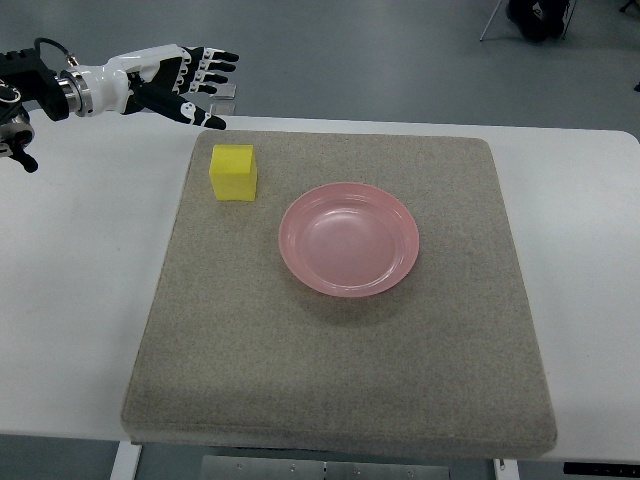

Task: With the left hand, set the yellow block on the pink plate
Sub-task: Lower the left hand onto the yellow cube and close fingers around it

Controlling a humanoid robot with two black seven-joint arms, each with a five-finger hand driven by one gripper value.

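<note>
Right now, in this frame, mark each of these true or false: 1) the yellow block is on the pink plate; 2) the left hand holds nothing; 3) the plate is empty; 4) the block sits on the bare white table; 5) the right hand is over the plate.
1) False. The yellow block sits on the grey mat, to the picture's left of the pink plate and apart from it.
2) True. The left hand has its fingers spread and hovers beyond the block, not touching it.
3) True. Nothing lies in the plate.
4) False. The block rests on the mat, near its far left corner, not on the white table.
5) False. No right hand shows in the picture.
</note>
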